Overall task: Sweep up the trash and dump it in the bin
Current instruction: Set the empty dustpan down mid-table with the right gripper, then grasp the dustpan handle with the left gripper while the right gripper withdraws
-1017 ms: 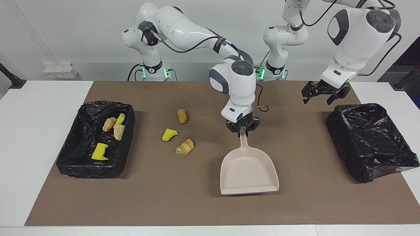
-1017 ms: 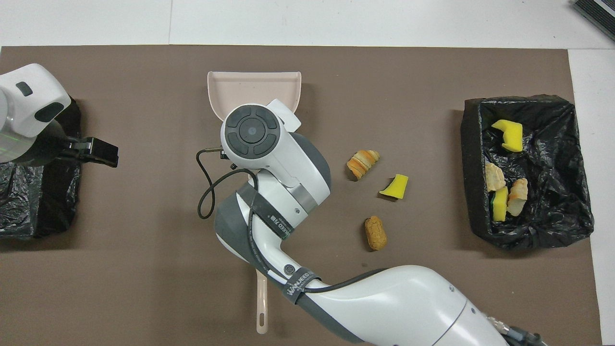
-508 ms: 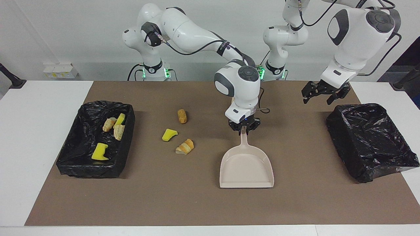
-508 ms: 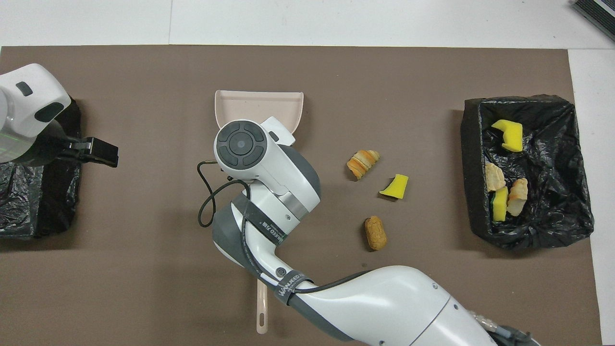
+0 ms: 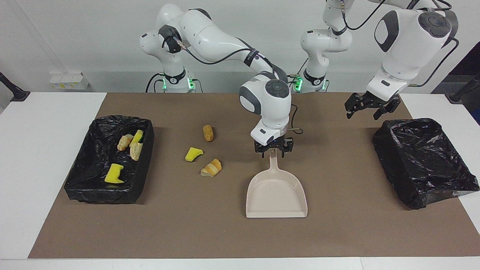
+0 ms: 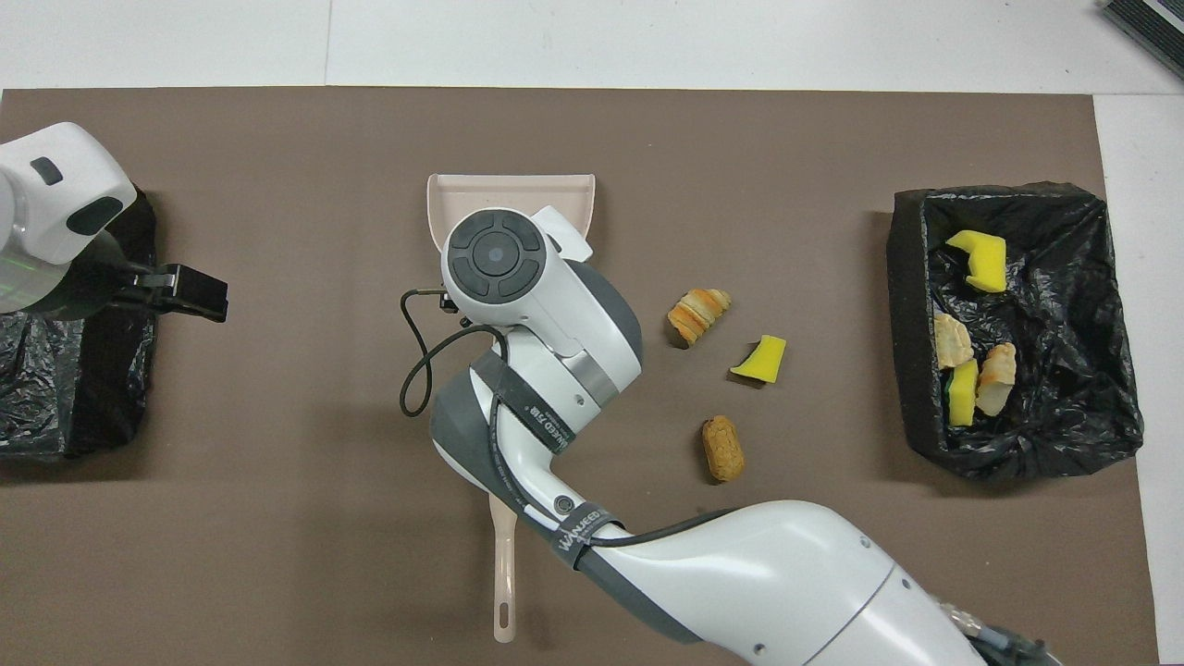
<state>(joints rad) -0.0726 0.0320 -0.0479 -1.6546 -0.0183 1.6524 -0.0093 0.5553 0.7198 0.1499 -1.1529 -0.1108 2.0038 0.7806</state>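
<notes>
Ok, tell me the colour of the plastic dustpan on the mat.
Pale beige plastic dustpan, clearest in the facing view.

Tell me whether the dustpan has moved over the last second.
Yes. The dustpan has shifted toward the right arm's end of the table, closer to the croissant piece lying on the brown mat.

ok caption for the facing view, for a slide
Right gripper open over the dustpan handle; three scraps left on the mat, four in the bin; left gripper waits open.

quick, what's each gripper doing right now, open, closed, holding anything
Left gripper: open, holding nothing, above the mat beside the empty bin.
Right gripper: open astride the dustpan handle, not clamping it.
</notes>
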